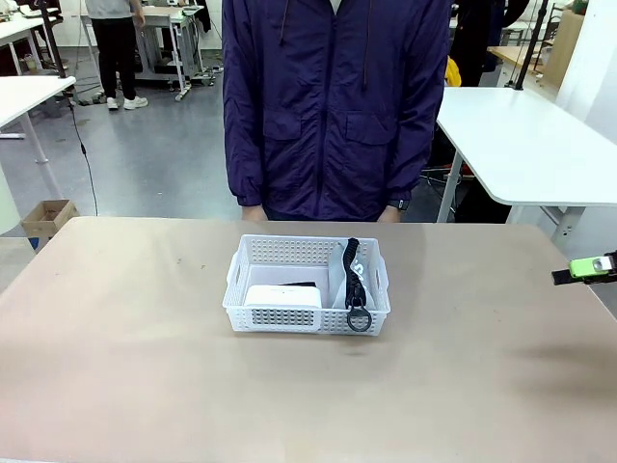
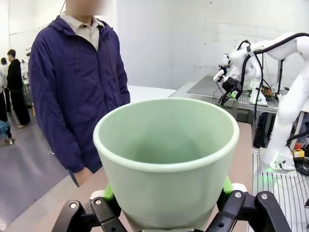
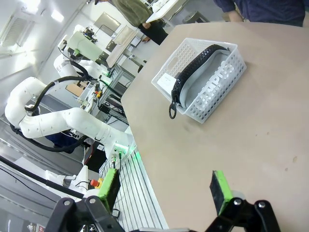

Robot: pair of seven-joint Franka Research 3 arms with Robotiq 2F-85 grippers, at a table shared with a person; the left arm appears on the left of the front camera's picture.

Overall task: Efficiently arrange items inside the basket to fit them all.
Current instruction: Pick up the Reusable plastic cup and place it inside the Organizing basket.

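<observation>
Basket [image 1: 307,289]: white, shallow, rectangular, lattice sides with handle cut-outs; stands at the middle of the tan table [image 1: 135,347], in front of the person. In the right wrist view it [image 3: 219,94] lies well beyond the gripper, near the table's far part.

Contents, left compartment side: white rectangular box [image 1: 282,295] lying flat against the near wall, with a dark item just behind it, too hidden to name.

Contents, right side: grey "CAMPUS" pouch [image 3: 206,79] standing on edge along the basket's short wall, lettering readable through the lattice. Its black strap [image 1: 353,275] runs over the top and hangs over the near rim, ending in a ring [image 1: 359,319] outside the wall.

Pale green plastic cup [image 2: 166,154]: upright, mouth open, away from the basket, clasped low on its body between the green pads of the left gripper [image 2: 166,205].

Right gripper [image 3: 164,193]: jaws spread wide, nothing between them, above bare table; its green pad and black finger [image 1: 585,268] show at the table's right edge in the front view.

Person [image 1: 333,106]: dark blue jacket, standing at the far edge of the table, arms down.
</observation>
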